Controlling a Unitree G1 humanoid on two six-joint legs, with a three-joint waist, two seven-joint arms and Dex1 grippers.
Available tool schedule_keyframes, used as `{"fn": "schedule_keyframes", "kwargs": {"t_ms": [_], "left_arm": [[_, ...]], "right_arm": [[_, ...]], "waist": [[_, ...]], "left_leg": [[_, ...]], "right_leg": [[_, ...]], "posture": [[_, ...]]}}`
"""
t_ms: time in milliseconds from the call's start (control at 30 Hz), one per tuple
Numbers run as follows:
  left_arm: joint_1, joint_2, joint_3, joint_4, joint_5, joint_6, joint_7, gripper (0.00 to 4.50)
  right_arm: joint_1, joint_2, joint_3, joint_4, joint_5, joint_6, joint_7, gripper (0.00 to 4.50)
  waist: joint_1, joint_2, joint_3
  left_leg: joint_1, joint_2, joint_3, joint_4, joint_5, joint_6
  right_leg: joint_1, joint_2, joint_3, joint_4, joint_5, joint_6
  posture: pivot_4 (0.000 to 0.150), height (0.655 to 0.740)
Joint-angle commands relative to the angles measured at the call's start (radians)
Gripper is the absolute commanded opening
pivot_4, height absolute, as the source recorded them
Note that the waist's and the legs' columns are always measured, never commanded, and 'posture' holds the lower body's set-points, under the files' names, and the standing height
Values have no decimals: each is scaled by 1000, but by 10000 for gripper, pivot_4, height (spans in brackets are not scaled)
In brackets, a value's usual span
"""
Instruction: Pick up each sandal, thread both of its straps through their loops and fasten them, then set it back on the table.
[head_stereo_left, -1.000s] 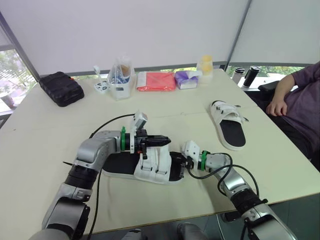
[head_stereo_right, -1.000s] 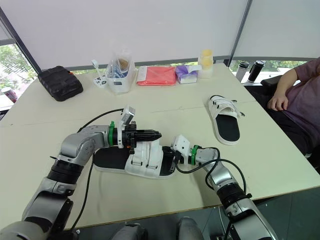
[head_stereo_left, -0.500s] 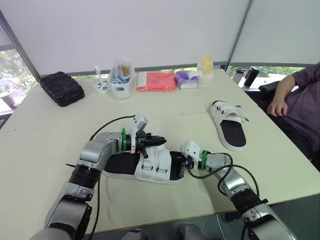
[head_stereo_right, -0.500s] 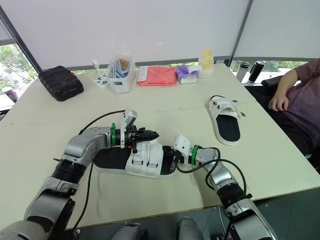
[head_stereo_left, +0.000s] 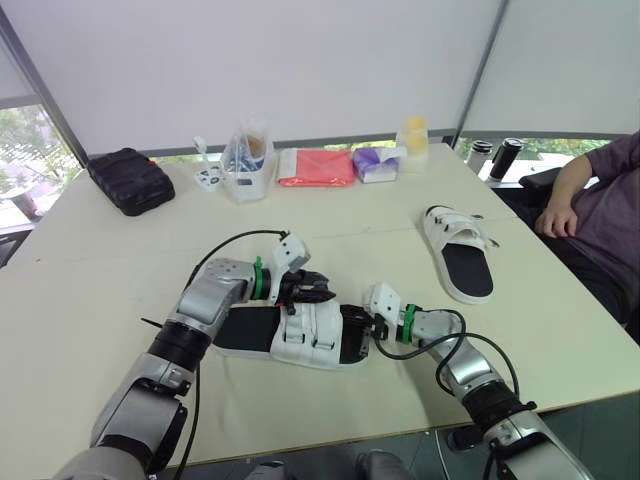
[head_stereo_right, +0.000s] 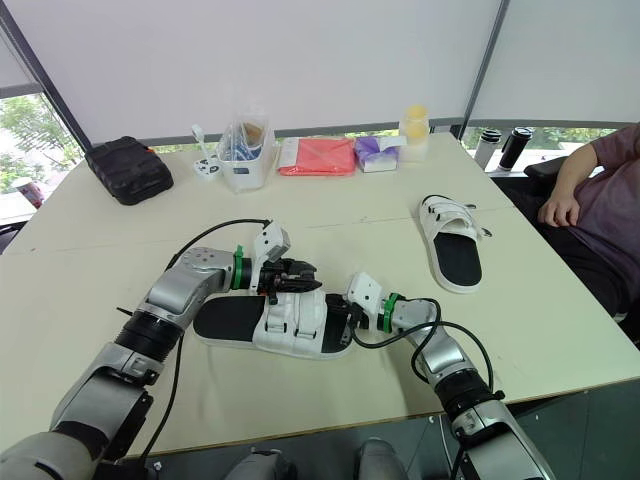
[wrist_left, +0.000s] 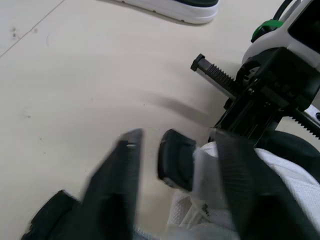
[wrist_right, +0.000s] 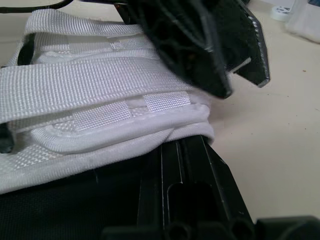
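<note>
The near sandal, black-soled with white straps, lies flat on the table in front of me. My left gripper hovers just over the far edge of those straps with its fingers spread open; a black buckle piece and a strap end sit between them, not gripped. At the sandal's toe end my right gripper is shut on the black sole, just under the straps. The second sandal lies apart at the right, straps not fastened.
Along the far edge stand a black pouch, a clear tub, a red packet, a purple tissue pack and a yellow cup. A person's arm rests at the right edge. Cables trail from both wrists.
My left gripper, shut above the straps earlier, has spread its fingers and dipped closer to the sandal. The right gripper keeps its hold. The camera has shifted slightly.
</note>
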Motion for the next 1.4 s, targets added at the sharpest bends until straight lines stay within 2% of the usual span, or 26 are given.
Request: {"fn": "schedule_keyframes", "kwargs": {"t_ms": [33,67,200,267,333,400,567,800,933,1067,1200,1400], "left_arm": [[33,40,8,-21,9,14,-27,41098],[62,74,21,-83,-25,41,-70,44689],[207,222,133,-343,-225,198,-207,44689],[282,303,185,-424,-287,258,-236,44689],[348,375,243,-482,-329,303,-238,44689],[374,402,263,-501,-333,309,-217,44689],[393,381,340,-509,-345,326,-101,44689],[451,354,340,-606,-397,354,-40,44689],[460,349,328,-627,-411,358,-32,44689],[443,349,318,-623,-435,366,-46,44689],[388,347,318,-607,-513,443,-72,44689],[293,315,274,-521,-592,573,-90,44689]], "right_arm": [[56,-21,29,128,-93,85,-25,0],[59,-23,24,121,-92,83,-30,0],[88,-50,-5,30,-69,92,-33,0],[113,-66,-14,-52,-53,117,-24,0],[141,-83,-20,-142,-37,147,-13,0],[158,-94,-20,-188,-32,172,-6,0],[174,-120,-26,-281,-26,217,12,0],[187,-210,-115,-451,31,299,31,0],[214,-281,-183,-583,99,393,48,0],[275,-374,-273,-758,170,508,68,0],[358,-442,-354,-901,216,601,58,0],[419,-441,-394,-981,213,645,2,0]], "waist": [[0,0,0],[-1,0,0],[-7,3,3],[0,3,4],[6,5,5],[18,6,8],[29,2,9],[31,5,15],[30,2,24],[29,4,35],[29,3,36],[28,3,36]], "left_leg": [[0,0,0,0,0,0],[0,0,0,0,0,0],[-1,1,0,-3,0,1],[-8,0,0,-3,1,1],[-16,0,-1,-1,1,1],[-19,-3,-1,-1,1,1],[-30,-5,-1,2,0,1],[-34,-6,0,0,-1,2],[-36,-8,0,1,-1,3],[-37,-8,1,1,-1,3],[-43,-6,2,2,-1,3],[-50,-6,3,8,1,-1]], "right_leg": [[0,0,0,0,0,0],[0,0,0,0,0,0],[-5,0,0,0,-1,0],[-13,0,0,2,-1,1],[-20,-1,-1,2,-1,2],[-22,-4,0,2,1,3],[-31,-6,-1,1,-2,3],[-35,-7,-1,0,3,3],[-35,-9,-1,-1,3,3],[-37,-9,-1,-1,3,3],[-43,-7,-2,0,3,3],[-48,-7,-2,2,3,3]], "posture": [[1500,7400],[1500,7400],[1500,7400],[1500,7400],[1500,7400],[1500,7400],[1500,7400],[1500,7400],[1500,7400],[1500,7400],[1500,7400],[1500,7400]]}}
